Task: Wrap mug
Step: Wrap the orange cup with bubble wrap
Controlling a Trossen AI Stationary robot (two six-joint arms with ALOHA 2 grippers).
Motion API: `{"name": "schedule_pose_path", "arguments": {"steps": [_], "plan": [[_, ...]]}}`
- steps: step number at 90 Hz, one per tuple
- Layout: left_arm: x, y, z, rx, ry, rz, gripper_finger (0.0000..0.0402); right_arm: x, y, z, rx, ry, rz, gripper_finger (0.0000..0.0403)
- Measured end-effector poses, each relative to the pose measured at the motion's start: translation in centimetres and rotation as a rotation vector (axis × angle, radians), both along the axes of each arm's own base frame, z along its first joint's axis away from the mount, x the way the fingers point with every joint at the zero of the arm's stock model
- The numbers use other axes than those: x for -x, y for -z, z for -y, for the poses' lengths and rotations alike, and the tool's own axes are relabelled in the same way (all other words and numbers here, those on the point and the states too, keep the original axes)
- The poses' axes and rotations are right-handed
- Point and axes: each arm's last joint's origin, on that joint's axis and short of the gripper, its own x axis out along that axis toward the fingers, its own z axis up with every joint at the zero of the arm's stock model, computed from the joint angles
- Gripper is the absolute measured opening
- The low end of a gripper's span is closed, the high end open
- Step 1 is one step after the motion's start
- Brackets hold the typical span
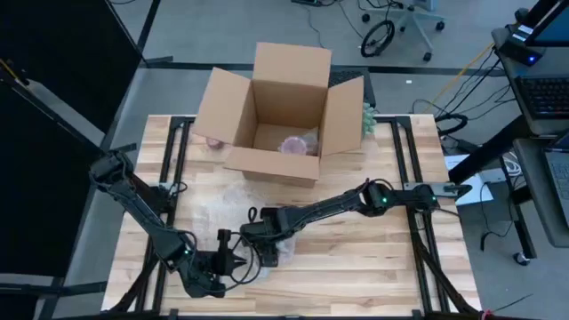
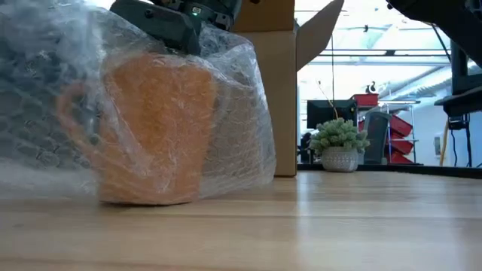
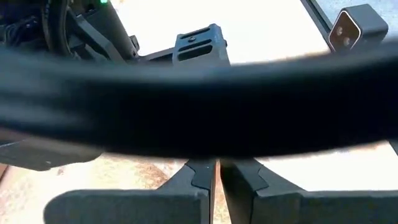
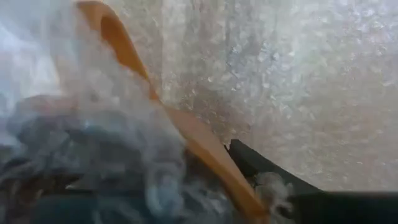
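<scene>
Wooden table (image 1: 373, 258), cardboard box (image 1: 284, 116) at 12 o'clock; the right gripper (image 1: 267, 242) pinches bubble wrap (image 2: 233, 113) against the orange mug (image 2: 151, 128) at 6. Left gripper (image 3: 211, 177), fingers pressed together, sits just beside; a slipped pinch could let the wrap spring open

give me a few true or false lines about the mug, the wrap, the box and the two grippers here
1. The orange mug stands on the table covered in bubble wrap. True.
2. The cardboard box is closed. False: its flaps stand open.
3. The right gripper is over the wrapped mug at the table's near edge. True.
4. The left gripper is parked far from the mug by the box. False: it is right beside the right gripper at the mug.
5. A small potted plant stands beside the box. True.
</scene>
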Motion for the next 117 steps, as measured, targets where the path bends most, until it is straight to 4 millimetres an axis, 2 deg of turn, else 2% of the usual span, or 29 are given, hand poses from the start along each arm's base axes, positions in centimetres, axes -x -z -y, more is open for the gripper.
{"name": "schedule_pose_path", "arguments": {"steps": [15, 31, 43, 63, 87, 117], "plan": [[-0.2, -0.2, 0.1, -0.02, 0.015, 0.032, 0.0008, 0.0, 0.0, 0.0, 0.003, -0.009, 0.001, 0.0142], [-0.5, -0.3, -0.2, -0.1, 0.023, 0.058, 0.0008, 0.0, 0.0, 0.0, 0.004, -0.011, -0.001, 0.0171], [-0.6, 0.3, -0.6, -0.149, 0.03, 0.044, 0.0008, 0.2, 0.1, 0.0, 0.006, -0.013, -0.025, 0.0177], [0.0, 1.5, -1.2, -0.326, 0.114, 0.0, 0.0008, 0.3, 0.1, 0.1, 0.009, -0.016, -0.038, 0.0177], [0.0, 1.7, -1.8, -0.49, 0.138, -0.003, 0.0008, 0.3, 0.1, 0.1, 0.01, -0.019, -0.032, 0.0178], [0.1, 1.6, -1.5, -0.439, 0.137, 0.004, 0.0008, 0.3, 0.1, 0.1, 0.011, -0.011, -0.031, 0.0178]]}}
